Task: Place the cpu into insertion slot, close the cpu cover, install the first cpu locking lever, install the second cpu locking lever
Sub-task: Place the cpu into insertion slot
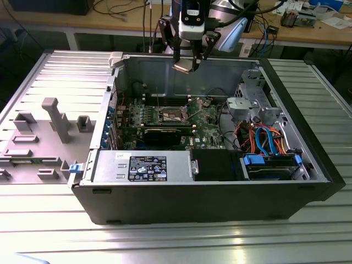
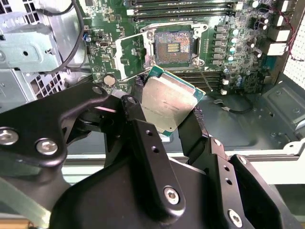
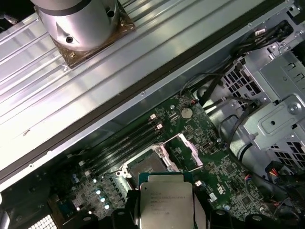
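Gripper (image 1: 187, 65), clamped on the cpu (image 2: 169, 100).
Held above the open case (image 1: 181, 203), over the green board (image 2: 114, 19); insertion slot (image 2: 172, 46) bare, cpu cover (image 2: 120, 57) raised.

the cpu (image 2: 169, 100) is showing a dull, smooth silver metal top with a green rim. the gripper (image 2: 167, 114) is wearing matt black fingers (image 2: 150, 148). the cpu cover (image 2: 121, 52) is gleaming as thin bare metal, and the insertion slot (image 2: 172, 46) is glinting coppery inside. the table (image 1: 165, 242) is shining as ribbed, smooth metal.
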You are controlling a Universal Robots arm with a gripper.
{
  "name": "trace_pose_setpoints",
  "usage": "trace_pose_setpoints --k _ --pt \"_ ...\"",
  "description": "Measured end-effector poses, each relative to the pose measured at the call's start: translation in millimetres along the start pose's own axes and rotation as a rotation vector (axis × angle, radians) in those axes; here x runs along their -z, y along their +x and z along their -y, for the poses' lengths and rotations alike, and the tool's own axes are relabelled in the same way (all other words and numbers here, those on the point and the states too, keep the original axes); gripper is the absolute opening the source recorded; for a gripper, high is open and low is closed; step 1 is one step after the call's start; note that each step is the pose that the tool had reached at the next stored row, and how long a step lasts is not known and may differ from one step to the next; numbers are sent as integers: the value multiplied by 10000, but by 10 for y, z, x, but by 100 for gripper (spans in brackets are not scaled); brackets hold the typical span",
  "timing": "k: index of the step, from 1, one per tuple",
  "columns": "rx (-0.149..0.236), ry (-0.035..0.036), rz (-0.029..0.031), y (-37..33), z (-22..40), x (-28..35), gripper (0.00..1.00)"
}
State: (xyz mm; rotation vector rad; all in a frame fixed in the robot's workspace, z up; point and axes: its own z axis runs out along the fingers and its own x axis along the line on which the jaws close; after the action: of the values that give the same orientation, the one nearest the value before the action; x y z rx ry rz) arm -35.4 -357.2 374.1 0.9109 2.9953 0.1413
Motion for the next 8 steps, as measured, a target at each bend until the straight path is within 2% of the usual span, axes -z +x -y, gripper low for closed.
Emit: trace_pose_setpoints --k 1,6,8 --pt "-145 -2 13 0 0 -4 54" --pt "-1482 -24 134 -1 4 -44 54" --pt "-1851 -31 167 -1 5 -56 54"
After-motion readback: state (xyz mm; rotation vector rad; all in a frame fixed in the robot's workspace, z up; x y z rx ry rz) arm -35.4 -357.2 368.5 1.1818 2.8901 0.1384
